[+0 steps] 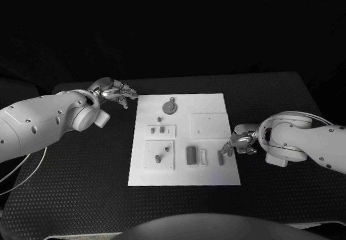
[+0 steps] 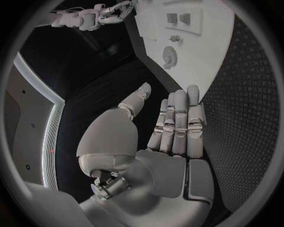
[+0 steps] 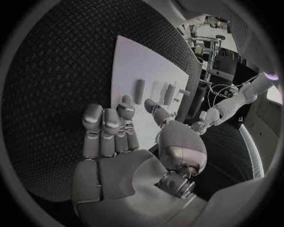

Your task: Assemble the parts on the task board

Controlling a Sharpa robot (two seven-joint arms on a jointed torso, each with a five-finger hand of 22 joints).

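Observation:
The white task board (image 1: pixel 210 174) lies in the middle of the black table. On it are a round grey part (image 1: pixel 170 107), an upright-lying grey rod (image 1: pixel 190 155), a thinner rod (image 1: pixel 221 159) and small pieces (image 1: pixel 162 130) in raised squares. My left hand (image 1: pixel 114 93) hovers off the board's far left corner, fingers stretched out, holding nothing; its wrist view shows the hand (image 2: pixel 177 123) and the round part (image 2: pixel 170 55) beyond the fingertips. My right hand (image 1: pixel 239 142) is at the board's right edge beside the thin rod, fingers apart and empty; the rods (image 3: pixel 139 91) lie just past its fingers (image 3: pixel 109 125).
A raised blank square (image 1: pixel 210 125) sits on the board's right half, and a plate with two small pieces (image 1: pixel 159 155) on its left half. Black textured table (image 1: pixel 83 177) surrounds the board on all sides.

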